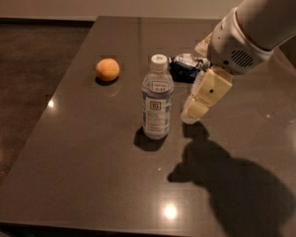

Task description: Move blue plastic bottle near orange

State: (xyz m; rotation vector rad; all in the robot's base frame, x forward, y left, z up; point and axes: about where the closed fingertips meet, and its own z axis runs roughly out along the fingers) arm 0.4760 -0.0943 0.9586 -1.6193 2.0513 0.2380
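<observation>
The blue plastic bottle (157,100) stands upright near the middle of the dark table (89,162); it is clear and bluish, with a white cap and a white-and-blue label. The orange (107,69) lies to its left and farther back, about a bottle's height away. My gripper (196,83) hangs just right of the bottle, well above the table, open and empty. One beige finger (206,94) points down towards the bottle's right side without touching it. The other finger (203,45) peeks out behind the wrist.
A dark blue and white foil snack bag (183,65) lies behind the bottle, partly hidden by my arm. The table's left edge runs close to the orange, with dark floor (24,83) beyond. My arm's shadow falls on the front right of the table.
</observation>
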